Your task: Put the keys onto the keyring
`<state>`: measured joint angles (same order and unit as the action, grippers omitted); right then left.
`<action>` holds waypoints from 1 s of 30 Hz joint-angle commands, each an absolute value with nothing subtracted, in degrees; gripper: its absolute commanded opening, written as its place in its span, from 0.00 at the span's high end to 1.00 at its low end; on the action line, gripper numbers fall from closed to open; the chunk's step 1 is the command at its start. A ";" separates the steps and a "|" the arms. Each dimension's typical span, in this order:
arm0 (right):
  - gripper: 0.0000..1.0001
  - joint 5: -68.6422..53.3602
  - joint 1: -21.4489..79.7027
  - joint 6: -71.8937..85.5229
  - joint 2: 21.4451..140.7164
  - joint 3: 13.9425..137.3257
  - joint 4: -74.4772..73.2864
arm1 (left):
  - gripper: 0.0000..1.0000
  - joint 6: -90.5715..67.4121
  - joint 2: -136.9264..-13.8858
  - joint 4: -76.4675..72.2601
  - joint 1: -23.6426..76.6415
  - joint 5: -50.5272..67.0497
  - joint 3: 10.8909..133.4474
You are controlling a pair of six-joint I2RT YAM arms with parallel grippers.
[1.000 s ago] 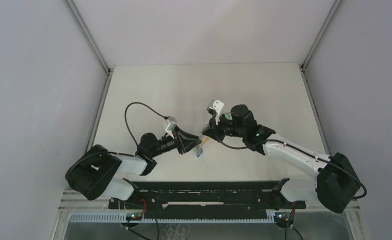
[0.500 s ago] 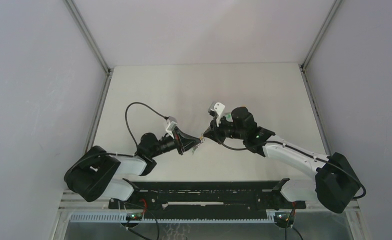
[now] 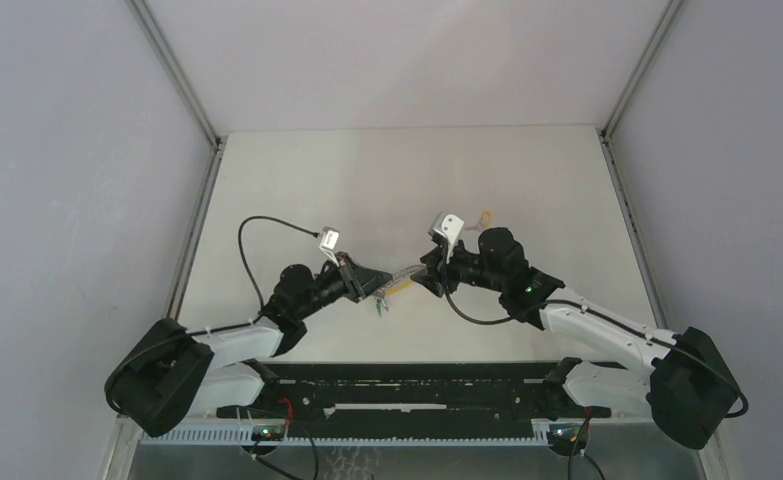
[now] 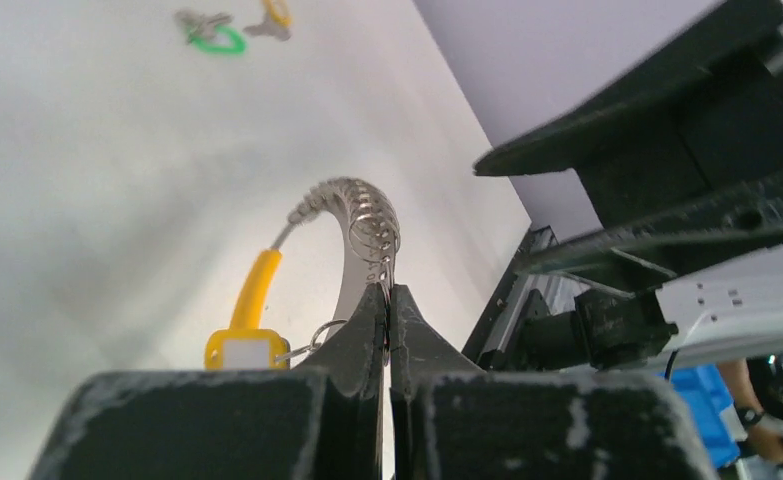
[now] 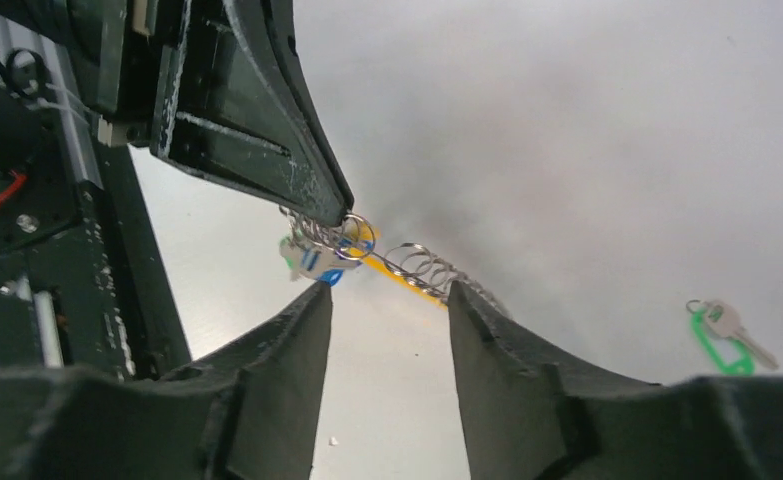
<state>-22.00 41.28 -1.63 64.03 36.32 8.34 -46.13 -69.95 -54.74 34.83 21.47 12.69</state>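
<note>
The keyring (image 4: pixel 362 215), a silvery coil joined to a yellow band (image 4: pixel 252 295), hangs above the table between the two arms. My left gripper (image 4: pixel 387 292) is shut on its metal end, seen in the top view at the left gripper (image 3: pixel 372 285). A blue key (image 5: pixel 312 260) dangles by the left fingertips (image 5: pixel 337 205). My right gripper (image 5: pixel 389 290) is open, its fingers straddling the keyring's coil (image 5: pixel 427 268) without gripping it. A green key (image 5: pixel 722 330) lies on the table; the left wrist view shows this green key (image 4: pixel 212 38) beside an orange key (image 4: pixel 277 12).
The orange key (image 3: pixel 485 215) lies just beyond the right gripper (image 3: pixel 422 280) in the top view. A black rail (image 3: pixel 407 385) runs along the near table edge between the arm bases. Grey walls close in the table on three sides.
My left gripper closed on the keyring, then my right gripper opened and let it go. The right arm drew back slightly to the right, uncovering the orange key.
</note>
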 commanded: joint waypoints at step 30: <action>0.72 -8.23 61.34 -26.22 82.20 30.05 45.33 | 1.00 -79.87 -51.43 -11.61 35.94 -2.63 19.59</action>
<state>-9.10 59.81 -25.02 80.53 28.34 41.15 -75.35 -52.66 -11.38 35.55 -1.39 15.99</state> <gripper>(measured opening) 0.281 0.008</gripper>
